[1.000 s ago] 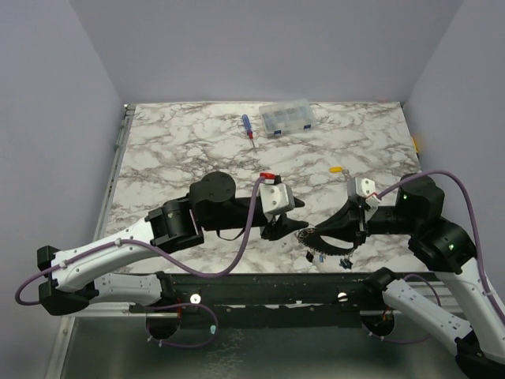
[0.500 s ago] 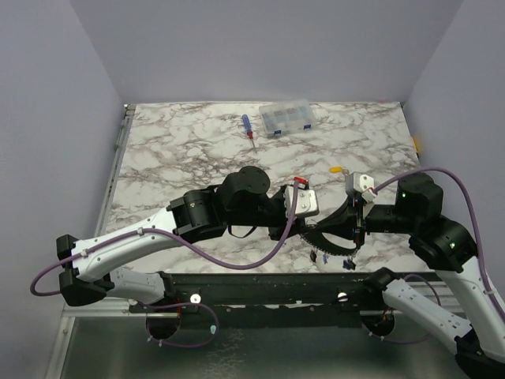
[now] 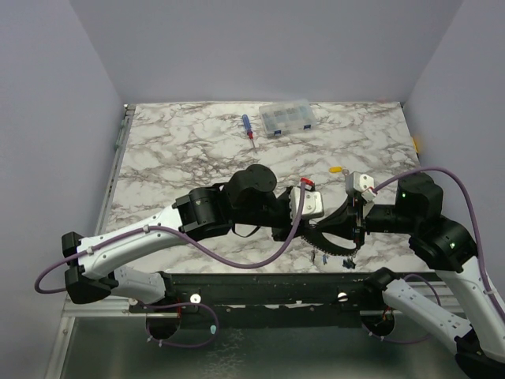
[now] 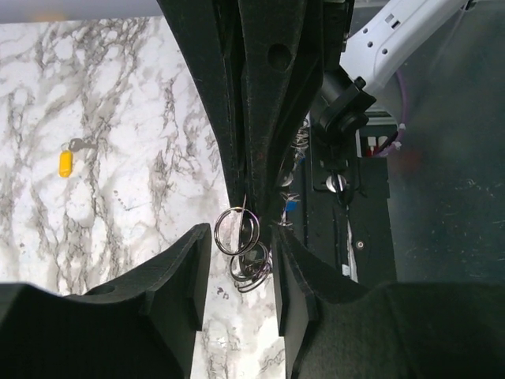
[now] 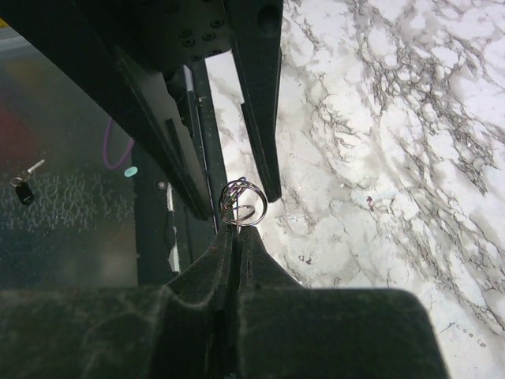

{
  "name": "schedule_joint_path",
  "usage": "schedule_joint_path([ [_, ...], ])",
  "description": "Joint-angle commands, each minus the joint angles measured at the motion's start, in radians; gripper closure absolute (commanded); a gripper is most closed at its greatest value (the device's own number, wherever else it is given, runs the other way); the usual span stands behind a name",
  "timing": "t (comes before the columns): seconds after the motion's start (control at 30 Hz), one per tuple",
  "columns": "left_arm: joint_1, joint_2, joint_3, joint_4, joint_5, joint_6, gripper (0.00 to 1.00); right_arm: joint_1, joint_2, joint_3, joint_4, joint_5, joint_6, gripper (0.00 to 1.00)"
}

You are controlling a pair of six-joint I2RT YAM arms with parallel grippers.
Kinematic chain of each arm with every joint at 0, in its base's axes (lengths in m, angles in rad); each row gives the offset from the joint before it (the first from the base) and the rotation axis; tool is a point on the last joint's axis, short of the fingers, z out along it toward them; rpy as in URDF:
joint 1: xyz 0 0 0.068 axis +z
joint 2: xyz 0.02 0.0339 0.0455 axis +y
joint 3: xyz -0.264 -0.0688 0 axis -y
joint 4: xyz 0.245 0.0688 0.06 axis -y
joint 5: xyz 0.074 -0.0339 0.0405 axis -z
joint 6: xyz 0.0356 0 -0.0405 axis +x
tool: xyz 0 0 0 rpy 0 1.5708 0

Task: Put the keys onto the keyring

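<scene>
The right gripper [image 3: 353, 227] has its 2 fingers [image 5: 251, 253] clenched on the keyring [image 3: 327, 242], apparently by a cluster of small wire loops [image 5: 239, 202]. It holds the hoop over the near edge of the worktop [image 3: 181, 142]. The left gripper [image 4: 239, 251] faces it with fingers [image 4: 185, 268] released, spread either side of those loops and crowding the hoop's left end in the overhead view. Small keys [image 3: 316, 257] dangle beneath the hoop, and a yellow key [image 3: 337, 169] lies apart behind it. A screwdriver [image 3: 248, 130] and a clear box [image 3: 288, 118] sit at the far edge.
</scene>
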Motion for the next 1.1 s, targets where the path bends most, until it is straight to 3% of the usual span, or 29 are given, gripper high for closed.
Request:
schedule_joint_path([
  [0.0, -0.002, 0.02, 0.036, -0.015, 0.03, 0.016, 0.65, -0.002, -0.004, -0.003, 0.01, 0.019, 0.011, 0.99],
  [0.23, -0.003, 0.032, 0.049, -0.015, 0.019, 0.024, 1.0, -0.002, -0.011, -0.012, 0.013, 0.014, 0.01, 0.99],
  [0.57, -0.003, 0.026, 0.036, -0.009, 0.03, 0.017, 1.0, -0.003, -0.022, -0.023, 0.017, 0.018, 0.008, 0.99],
  [0.67, -0.003, 0.002, -0.006, 0.063, 0.028, -0.027, 1.0, -0.002, -0.04, -0.032, 0.03, 0.016, 0.006, 0.99],
  [0.7, -0.003, -0.009, -0.026, 0.088, 0.027, -0.042, 0.98, -0.002, -0.044, -0.031, 0.031, 0.011, 0.006, 0.99],
  [0.8, -0.003, -0.034, -0.068, 0.126, 0.02, -0.056, 0.62, -0.002, -0.035, -0.017, 0.023, -0.006, 0.008, 0.99],
  [0.83, -0.004, -0.035, -0.073, 0.127, 0.021, -0.053, 0.54, -0.002, -0.03, -0.014, 0.018, -0.011, 0.008, 0.99],
  [0.9, -0.003, -0.033, -0.072, 0.127, 0.028, -0.053, 0.49, -0.002, -0.025, -0.01, 0.017, -0.019, 0.009, 0.99],
  [1.07, -0.002, -0.022, -0.044, 0.125, 0.041, -0.053, 0.5, -0.003, -0.018, -0.015, 0.022, -0.024, 0.013, 1.0],
])
